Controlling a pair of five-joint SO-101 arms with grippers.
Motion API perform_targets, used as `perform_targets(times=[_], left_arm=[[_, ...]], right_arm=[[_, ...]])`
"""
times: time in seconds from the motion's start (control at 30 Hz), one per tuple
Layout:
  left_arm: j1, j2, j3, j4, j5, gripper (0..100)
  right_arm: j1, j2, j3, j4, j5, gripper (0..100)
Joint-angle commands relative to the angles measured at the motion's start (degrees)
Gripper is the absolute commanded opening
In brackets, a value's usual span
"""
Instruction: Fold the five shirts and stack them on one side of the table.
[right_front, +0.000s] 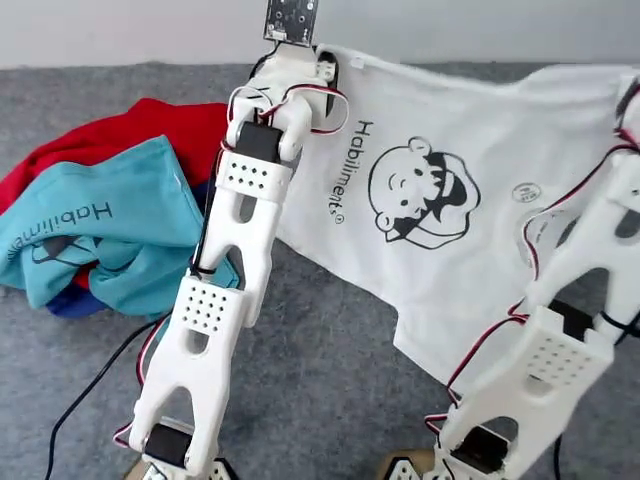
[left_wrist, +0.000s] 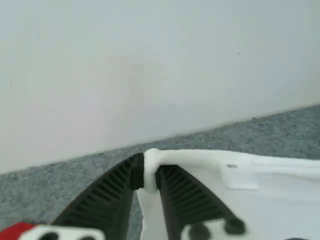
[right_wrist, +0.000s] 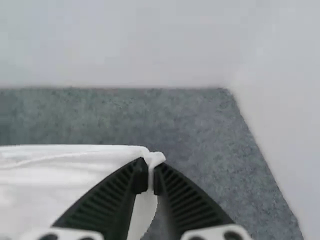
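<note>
A white shirt (right_front: 450, 190) with a cartoon face print is held up over the grey table, stretched between both arms. My left gripper (left_wrist: 148, 172) is shut on one far corner of the white shirt (left_wrist: 250, 200), near the back wall; in the high view that arm (right_front: 250, 170) reaches to the far edge. My right gripper (right_wrist: 150, 172) is shut on the shirt's other far corner (right_wrist: 65, 175), close to the table's right back corner. A pile of teal (right_front: 110, 230), red (right_front: 130, 130) and dark blue (right_front: 70, 303) shirts sits at the left.
The grey carpeted table (right_front: 320, 360) has bare room in the front middle. A white wall (left_wrist: 150, 65) rises right behind the far edge and another wall (right_wrist: 285, 100) stands along the right side. A black cable (right_front: 85, 400) trails at front left.
</note>
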Motion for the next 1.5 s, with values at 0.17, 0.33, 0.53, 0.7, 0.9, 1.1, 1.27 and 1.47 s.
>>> perform_targets(times=[0.17,0.33,0.53,0.7,0.9,1.1,1.27,1.47], left_arm=[[0.00,-1.05,-9.10,20.92,-6.59,1],[-0.35,-0.62,-9.10,32.79,-10.29,1],[-0.53,0.88,-9.10,41.58,-12.75,1],[-2.64,4.48,-9.01,45.19,-17.14,1],[-4.84,4.92,-4.44,45.36,-21.27,1],[-4.13,1.41,4.44,45.36,-26.29,1],[-2.81,-6.24,19.21,45.10,-30.77,1],[-4.84,-8.62,24.04,42.55,-31.12,1]], right_arm=[[-0.57,-2.24,-5.71,18.33,11.69,0.8],[-2.15,-12.53,16.53,18.15,18.99,0.8],[-2.86,-28.62,46.95,14.37,23.56,0.9],[-2.86,-40.13,69.27,10.68,29.71,0.9],[-2.51,-54.55,95.30,1.89,32.09,0.9],[-2.42,-63.43,111.30,-1.89,33.41,0.9],[-2.42,-66.68,116.40,-1.19,36.57,0.9],[-2.86,-67.03,119.91,-1.36,38.24,0.9]])
